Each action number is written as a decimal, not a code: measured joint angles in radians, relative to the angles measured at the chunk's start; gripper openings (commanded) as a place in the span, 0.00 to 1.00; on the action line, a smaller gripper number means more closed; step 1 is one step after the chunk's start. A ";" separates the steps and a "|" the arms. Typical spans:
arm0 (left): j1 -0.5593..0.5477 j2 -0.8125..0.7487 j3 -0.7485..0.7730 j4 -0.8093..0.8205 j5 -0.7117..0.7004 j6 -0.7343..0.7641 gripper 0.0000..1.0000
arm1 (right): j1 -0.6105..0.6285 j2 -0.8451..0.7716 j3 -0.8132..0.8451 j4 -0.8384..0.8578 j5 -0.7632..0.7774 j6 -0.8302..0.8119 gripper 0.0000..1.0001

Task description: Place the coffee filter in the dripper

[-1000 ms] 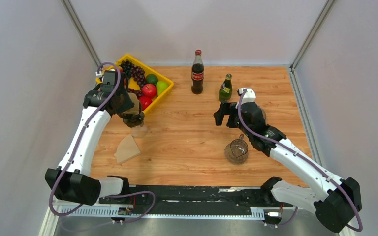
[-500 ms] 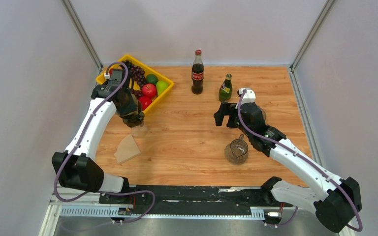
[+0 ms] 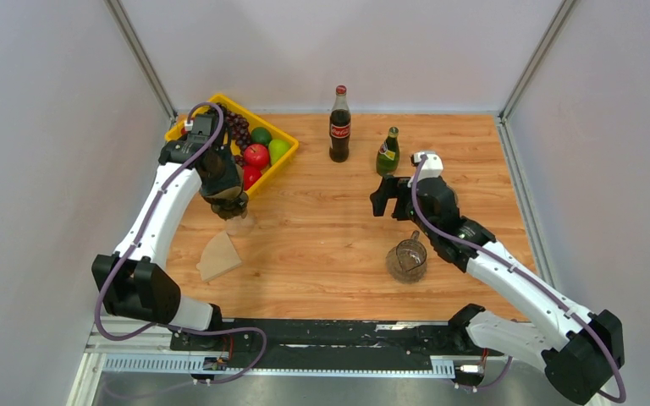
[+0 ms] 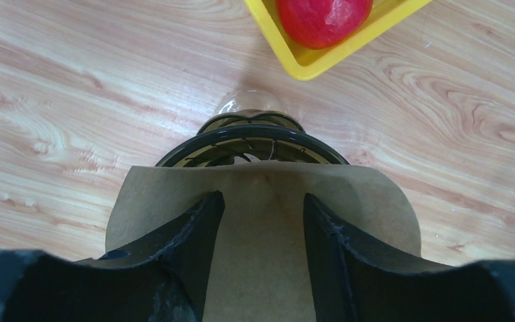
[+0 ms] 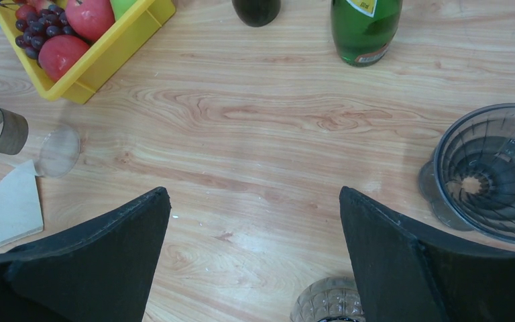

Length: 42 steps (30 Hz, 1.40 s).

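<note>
My left gripper [image 3: 224, 189] hangs over a dark-rimmed dripper [image 4: 255, 137] at the table's left, beside the yellow tray. Its clear base [image 4: 247, 102] shows beyond the rim. A brown paper coffee filter [image 4: 261, 261] lies face-on under both fingers [image 4: 194, 228] and covers the near half of the rim. The fingers stand a little apart on top of it, and the left gripper [image 4: 261, 198] does not pinch it. My right gripper [image 3: 377, 201] [image 5: 255, 191] is wide open and empty above bare wood. A second smoky dripper [image 5: 493, 171] stands to its right.
A spare filter [image 3: 218, 256] [image 5: 13, 204] lies flat near the left arm. A glass jug [image 3: 406, 260] [image 5: 327, 303] stands under the right arm. A yellow fruit tray [image 3: 291, 150], a cola bottle [image 3: 339, 125] and a green bottle [image 3: 388, 152] stand at the back.
My left arm's elbow and wrist swung toward the back while its gripper stayed over the left dripper. The right arm barely shifted.
</note>
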 measured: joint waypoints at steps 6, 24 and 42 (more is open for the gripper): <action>0.000 0.000 0.000 -0.002 0.018 0.020 0.62 | 0.000 -0.020 -0.007 0.000 0.016 -0.008 1.00; 0.001 0.000 0.008 -0.016 0.022 0.053 0.74 | 0.000 -0.020 -0.013 -0.002 0.017 -0.008 1.00; 0.001 -0.008 0.018 -0.022 0.018 0.057 0.69 | 0.000 -0.020 -0.013 -0.002 0.017 -0.011 1.00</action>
